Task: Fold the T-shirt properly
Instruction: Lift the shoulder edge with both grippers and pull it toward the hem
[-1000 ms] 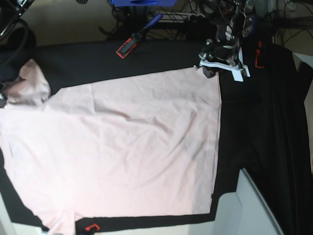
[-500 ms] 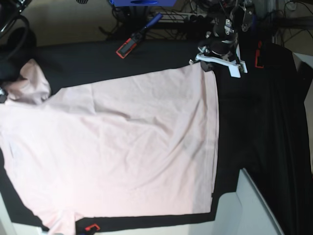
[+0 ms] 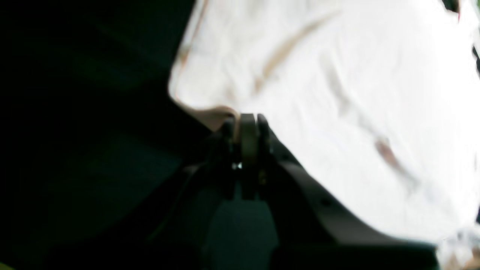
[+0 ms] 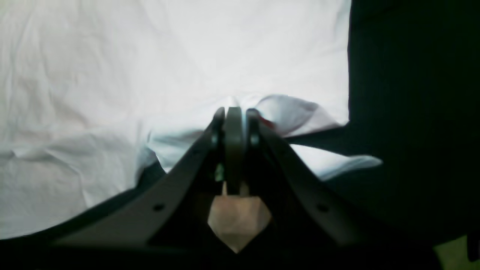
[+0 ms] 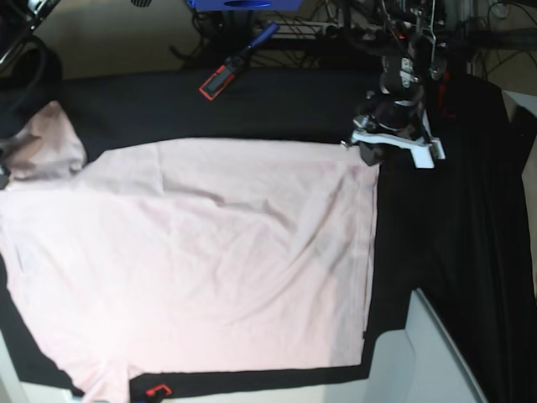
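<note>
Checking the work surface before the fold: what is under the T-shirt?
A black table cloth shows around the pink T-shirt on its far, right and near edges. Whatever lies beneath the shirt's middle is covered.

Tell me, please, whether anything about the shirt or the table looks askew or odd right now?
The T-shirt lies mostly flat but wrinkled. Its far sleeve is bunched up at the table's edge, and the far hem corner is pinched in the left hand. A clamp lies on the black cloth.
</note>
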